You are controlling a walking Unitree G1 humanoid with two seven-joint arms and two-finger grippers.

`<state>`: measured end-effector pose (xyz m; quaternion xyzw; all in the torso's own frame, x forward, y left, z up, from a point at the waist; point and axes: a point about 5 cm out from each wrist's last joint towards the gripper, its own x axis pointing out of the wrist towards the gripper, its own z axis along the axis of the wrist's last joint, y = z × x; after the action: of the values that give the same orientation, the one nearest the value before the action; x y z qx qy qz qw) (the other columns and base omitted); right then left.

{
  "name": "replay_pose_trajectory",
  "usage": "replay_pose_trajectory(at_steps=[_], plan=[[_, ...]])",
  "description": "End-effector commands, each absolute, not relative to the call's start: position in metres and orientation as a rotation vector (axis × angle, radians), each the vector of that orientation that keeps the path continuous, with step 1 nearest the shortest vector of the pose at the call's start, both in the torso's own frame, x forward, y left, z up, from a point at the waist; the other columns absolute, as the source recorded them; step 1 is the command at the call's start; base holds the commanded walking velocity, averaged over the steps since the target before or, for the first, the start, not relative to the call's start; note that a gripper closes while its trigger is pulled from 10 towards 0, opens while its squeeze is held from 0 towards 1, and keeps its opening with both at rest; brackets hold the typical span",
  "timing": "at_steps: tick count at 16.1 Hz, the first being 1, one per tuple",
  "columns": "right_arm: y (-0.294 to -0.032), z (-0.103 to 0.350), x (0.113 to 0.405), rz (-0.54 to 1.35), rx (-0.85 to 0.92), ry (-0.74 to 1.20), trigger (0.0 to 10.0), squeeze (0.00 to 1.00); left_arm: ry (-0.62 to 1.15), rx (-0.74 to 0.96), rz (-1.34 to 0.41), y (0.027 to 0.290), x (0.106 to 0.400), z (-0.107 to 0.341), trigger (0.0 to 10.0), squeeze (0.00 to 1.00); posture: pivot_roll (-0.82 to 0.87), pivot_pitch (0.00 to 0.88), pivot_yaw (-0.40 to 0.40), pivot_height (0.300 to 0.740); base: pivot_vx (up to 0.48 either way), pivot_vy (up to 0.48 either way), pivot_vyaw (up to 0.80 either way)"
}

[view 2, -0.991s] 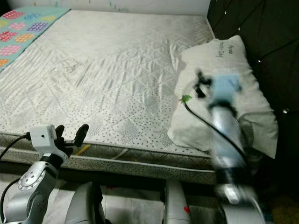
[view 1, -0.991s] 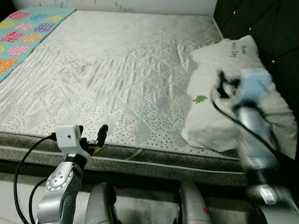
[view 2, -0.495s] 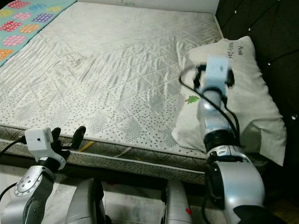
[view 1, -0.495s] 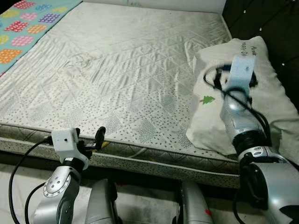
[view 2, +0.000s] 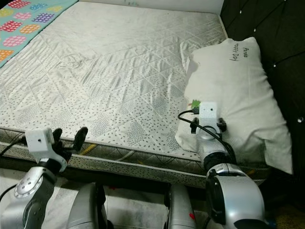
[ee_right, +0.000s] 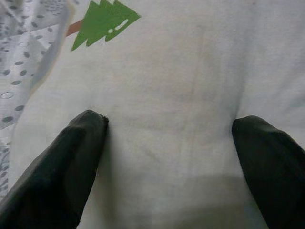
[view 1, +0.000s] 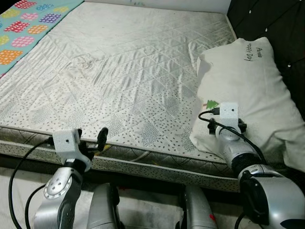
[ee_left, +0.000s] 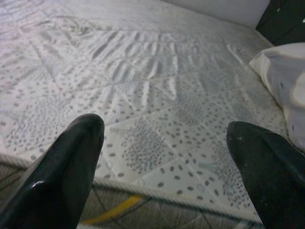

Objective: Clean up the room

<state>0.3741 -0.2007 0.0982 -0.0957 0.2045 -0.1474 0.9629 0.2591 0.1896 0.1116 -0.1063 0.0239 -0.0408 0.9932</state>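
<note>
Fingers [ee_right: 57,167] of the right pincer [ee_right: 167,157] are spread wide, pressed against the near end of the white pillow [view 1: 248,90], gripping nothing. Pillow lies on the bed [view 1: 119,71] beside the dark headboard [view 1: 281,24]. Left pincer [ee_left: 167,167] hovers open at the mattress edge.

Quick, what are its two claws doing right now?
Left gripper: open, holding nothing, near the mattress edge.
Right gripper: open, fingers on the pillow.

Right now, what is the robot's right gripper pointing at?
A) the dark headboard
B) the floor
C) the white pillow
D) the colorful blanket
C: the right gripper is open, its fingers spread against the white pillow, beside the pillow's little green tree.
</note>
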Motion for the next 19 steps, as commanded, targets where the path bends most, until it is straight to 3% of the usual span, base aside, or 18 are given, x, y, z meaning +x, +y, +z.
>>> replay_pose_trajectory(at_steps=[1, 4, 8, 11, 15, 19], plan=[[-0.197, 0.078, 0.364, -0.270, -0.172, 0.513, 10.0, 0.00, 0.075, -0.201, -0.073, 0.192, 0.259, 0.107, 10.0, 0.00, 0.08, 0.079, -0.021, 0.566, 0.000, 0.000, 0.00], [-0.195, 0.090, 0.371, -0.271, -0.114, 0.469, 10.0, 0.00, 0.055, -0.202, -0.069, 0.192, 0.265, 0.110, 10.0, 0.00, 0.08, 0.054, -0.030, 0.566, 0.000, 0.000, 0.00], [-0.193, 0.154, 0.398, -0.251, -0.022, 0.119, 10.0, 0.00, 0.018, -0.210, -0.042, 0.193, 0.267, 0.114, 10.0, 0.00, 0.08, 0.033, -0.038, 0.566, 0.000, 0.000, 0.00], [-0.194, 0.176, 0.401, -0.230, -0.008, -0.029, 10.0, 0.00, 0.010, -0.210, -0.032, 0.193, 0.267, 0.114, 10.0, 0.00, 0.07, 0.030, -0.038, 0.566, 0.000, 0.000, 0.00], [-0.190, 0.175, 0.378, -0.091, -0.073, -0.215, 10.0, 0.00, -0.032, -0.204, 0.008, 0.189, 0.268, 0.120, 10.0, 0.00, 0.05, 0.008, -0.041, 0.566, 0.000, 0.000, 0.00], [-0.181, 0.155, 0.350, -0.063, -0.009, -0.196, 10.0, 0.00, -0.043, -0.227, 0.036, 0.184, 0.275, 0.118, 10.0, 0.00, 0.02, 0.000, -0.040, 0.566, 0.000, 0.000, 0.00]])
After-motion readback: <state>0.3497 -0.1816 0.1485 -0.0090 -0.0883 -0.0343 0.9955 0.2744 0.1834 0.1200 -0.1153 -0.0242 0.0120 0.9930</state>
